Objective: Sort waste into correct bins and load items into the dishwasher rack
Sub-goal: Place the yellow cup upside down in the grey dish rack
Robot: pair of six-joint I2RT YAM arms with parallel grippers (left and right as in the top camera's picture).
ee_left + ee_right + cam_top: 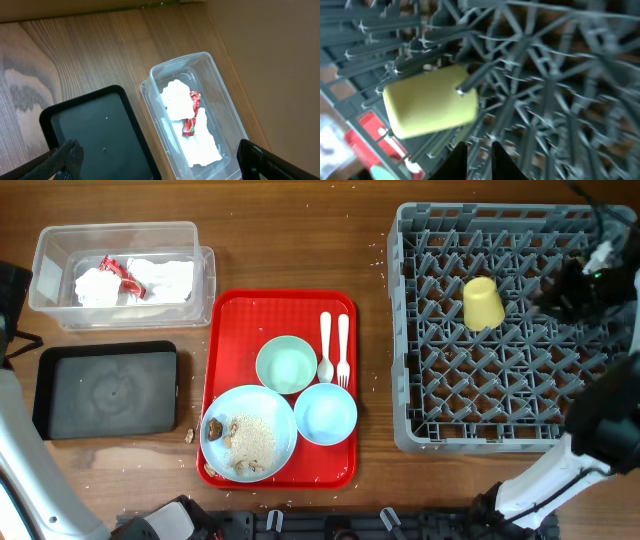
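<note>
Black fingers [67, 157] of the left tool [160, 152] are filling the bottom corners of the left wrist view. They are spread wide apart, gripping nothing, and hanging over the two bins.

Everything is resting on the wooden table [300, 240]. The grey dishwasher rack [480, 442] is standing to the right of the red tray [228, 350], apart from it. The black tray [105, 390] is lying bare just left of the red tray, and the clear tub [120, 235] is sitting beyond the red tray's far left corner.

On the red tray, the light blue plate [285, 430] is occupying the near left part, with the light blue bowl [325, 413] right beside it and the pale green bowl [286, 365] just behind both. The yellow cup [483, 303] is lying among the rack's pegs, well right of the red tray. The right tool [479, 147] is hovering close by it, its fingers narrowly apart and clamping nothing. The white spoon [325, 345] and fork [343, 345] are lying side by side toward the red tray's far right.

White napkins [165, 278] and the red-and-white wrapper [120, 272] are lying inside the tub. Rice-like crumbs [255, 442] and brown bits [215, 425] are sitting on the plate.
</note>
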